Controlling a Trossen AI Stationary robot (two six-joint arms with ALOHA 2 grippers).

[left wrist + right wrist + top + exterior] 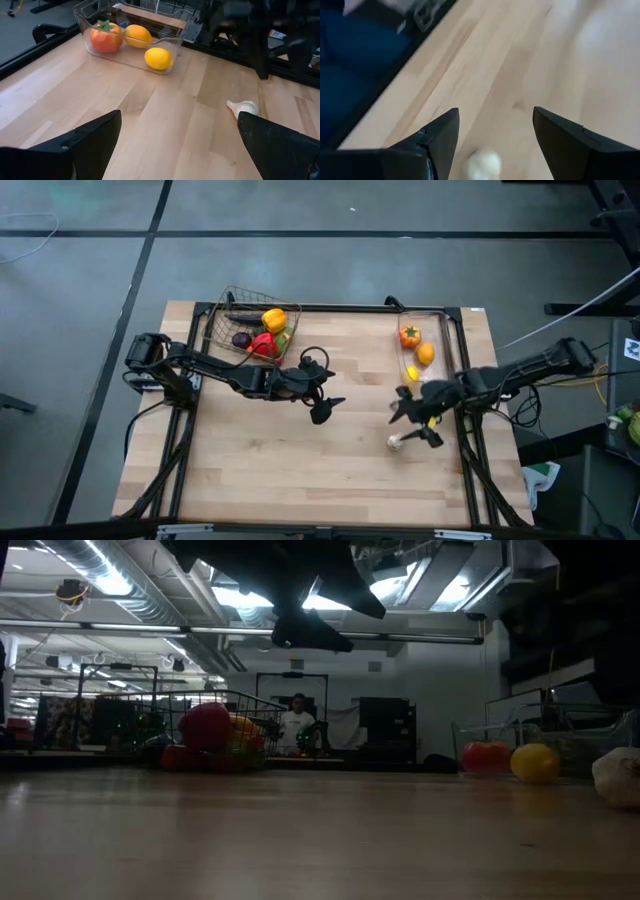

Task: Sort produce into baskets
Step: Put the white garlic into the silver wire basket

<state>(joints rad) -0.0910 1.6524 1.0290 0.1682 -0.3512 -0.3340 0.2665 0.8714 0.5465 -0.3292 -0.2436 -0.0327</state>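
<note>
garlic bulb (397, 442): lone on the table (300, 470), directly under right gripper (418, 420), jaws parted, empty. left gripper (322, 402): wide, empty, mid-table. wire basket (225, 315), clear bin (440, 330): filled. step: last pickup; next needs descent and closing.

A pale wooden table (270, 460) carries a wire basket (222, 320), clear bin (443, 330) and garlic bulb (396, 442).

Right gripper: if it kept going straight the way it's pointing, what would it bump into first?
Probably the white garlic bulb on the table. It lies just ahead of the right gripper, between its open fingers. How far ahead is hard to judge.
</note>
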